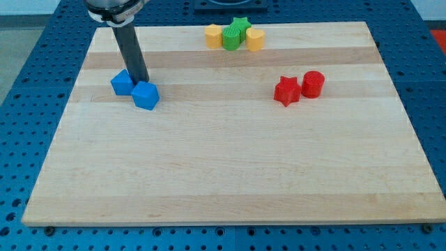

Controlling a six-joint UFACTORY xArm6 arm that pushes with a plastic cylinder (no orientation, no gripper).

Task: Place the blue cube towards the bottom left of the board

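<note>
Seen from the one camera, my tip (141, 80), a bare rod with nothing to grip, touches the top edge of the blue cube (146, 95) at the wooden board's (223, 174) upper left, another blue block (122, 83) just beside it on the view's left.

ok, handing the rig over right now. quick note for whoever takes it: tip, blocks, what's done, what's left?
My tip: down on the board in the upper left area, right behind the two blue blocks, at the gap between them; contact can't be confirmed.
Blue cube: upper left of the board, beside the other blue block, apparently touching.
Others: yellow blocks and green blocks clustered at the top edge; red blocks at the right.
Done: nothing toward the goal yet.
Left: push the blue cube down to the bottom left, probably without dragging its neighbour.
</note>
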